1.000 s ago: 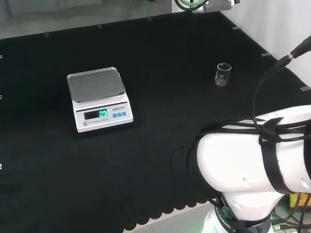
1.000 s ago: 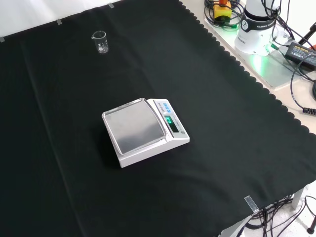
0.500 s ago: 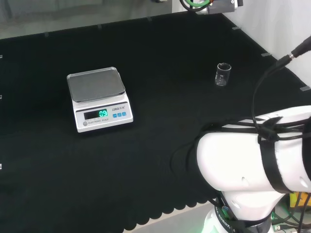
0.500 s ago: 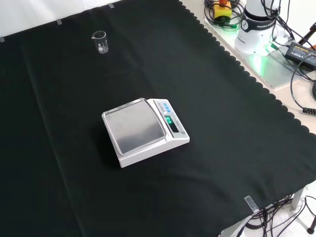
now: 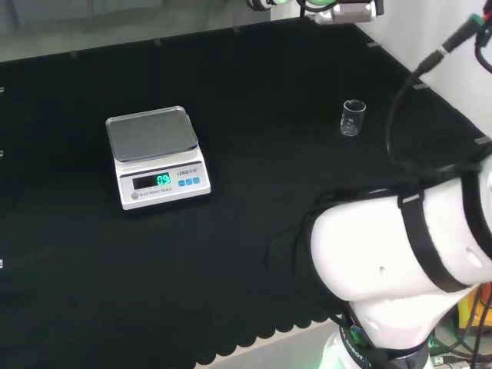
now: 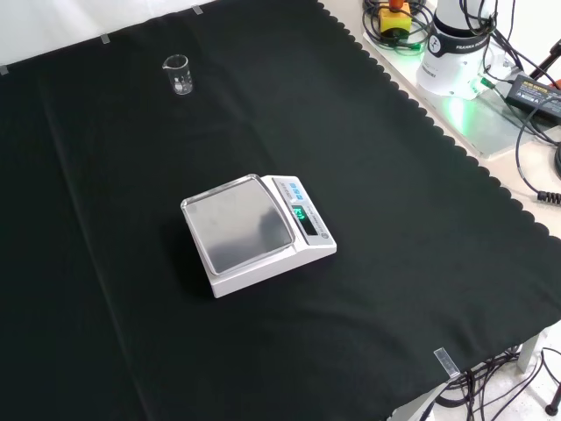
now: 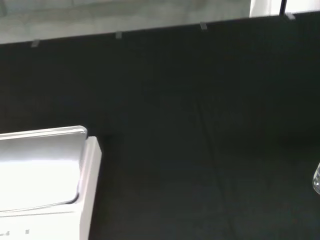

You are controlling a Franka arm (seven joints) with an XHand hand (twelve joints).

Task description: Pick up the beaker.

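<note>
We are seeing the beaker (image 5: 353, 118) standing upright on the black cloth (image 5: 254, 92), long axis vertical, mouth up; in the front view its spout is pointing left (image 6: 177, 74). In the head view it is sitting well to the right of the scale (image 5: 154, 156); in the front view it is standing far back, up and left of the scale (image 6: 257, 231). A sliver of glass (image 7: 317, 179) is showing in the wrist view. We cannot tell how the fingers are standing.
</note>
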